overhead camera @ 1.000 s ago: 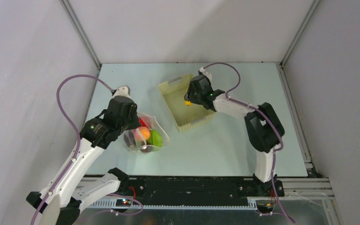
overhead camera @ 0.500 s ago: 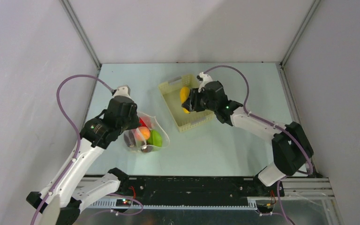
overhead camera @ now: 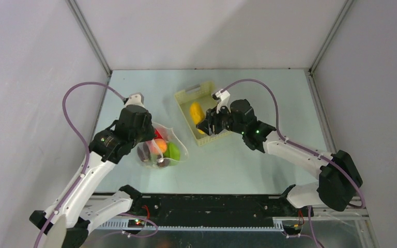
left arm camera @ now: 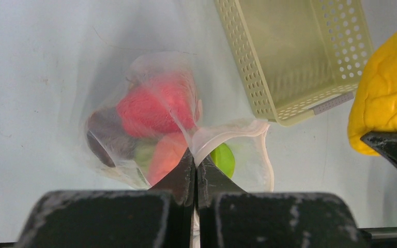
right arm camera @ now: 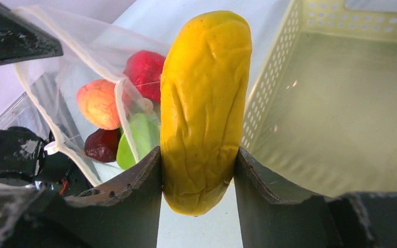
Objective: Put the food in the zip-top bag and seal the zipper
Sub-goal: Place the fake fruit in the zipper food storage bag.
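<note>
— Banana (right arm camera: pixel 204 103)?
— Clamped upright in my right gripper (right arm camera: pixel 199 157), frame centre, above the basket (right arm camera: pixel 341 103).
— Zip-top bag (left arm camera: pixel 238 134)?
— Lower left of banana; my left gripper (left arm camera: pixel 195 164) pinches its mouth edge, food (left arm camera: pixel 155 106) inside.

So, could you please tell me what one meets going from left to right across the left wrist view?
bag → basket → banana. I left out the left gripper, which is shut on the bag's edge and overlaps it.
</note>
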Motion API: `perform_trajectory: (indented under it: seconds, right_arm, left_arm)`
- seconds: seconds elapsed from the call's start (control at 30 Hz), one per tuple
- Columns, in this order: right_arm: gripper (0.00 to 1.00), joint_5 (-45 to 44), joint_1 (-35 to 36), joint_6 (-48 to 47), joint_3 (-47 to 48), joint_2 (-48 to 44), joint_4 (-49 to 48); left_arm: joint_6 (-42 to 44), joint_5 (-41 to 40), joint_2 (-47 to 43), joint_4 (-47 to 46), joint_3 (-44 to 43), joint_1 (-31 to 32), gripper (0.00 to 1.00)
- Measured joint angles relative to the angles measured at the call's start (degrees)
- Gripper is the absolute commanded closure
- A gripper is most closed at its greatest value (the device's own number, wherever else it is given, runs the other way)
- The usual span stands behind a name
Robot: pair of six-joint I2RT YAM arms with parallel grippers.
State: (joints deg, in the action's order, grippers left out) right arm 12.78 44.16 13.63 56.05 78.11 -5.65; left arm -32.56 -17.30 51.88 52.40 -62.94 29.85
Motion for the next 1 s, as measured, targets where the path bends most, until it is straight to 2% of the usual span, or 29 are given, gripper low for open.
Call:
perform_trajectory:
  seconds: [0.3, 0.5, 0.73, 1.0]
  right_arm:
    - [0.82, 11.50, 0.24, -1.46, -5.11, 0.17, -11.69]
    - [0.82, 15.45, 4.37, -4.44, -7.08, -0.72, -16.22]
    - [0.81, 15.98, 8.44, -6.01, -7.08, -0.79, -20.00]
    - [0.81, 12.04, 11.65, -6.99, -7.06, 2.40, -24.09]
  left_arm:
    - [-2.64, -0.44, 4.94, -0.90, -1.68, -0.02, 1.00]
    - [-3.48, -0.37, 7.45, -0.81, -3.52, -0.02, 1.00]
    - [-3.48, 0.20, 8.02, -0.48, -4.39, -0.04, 1.00]
    - [-3.48, 1.64, 5.88, -0.48, -4.37, -0.04, 1.00]
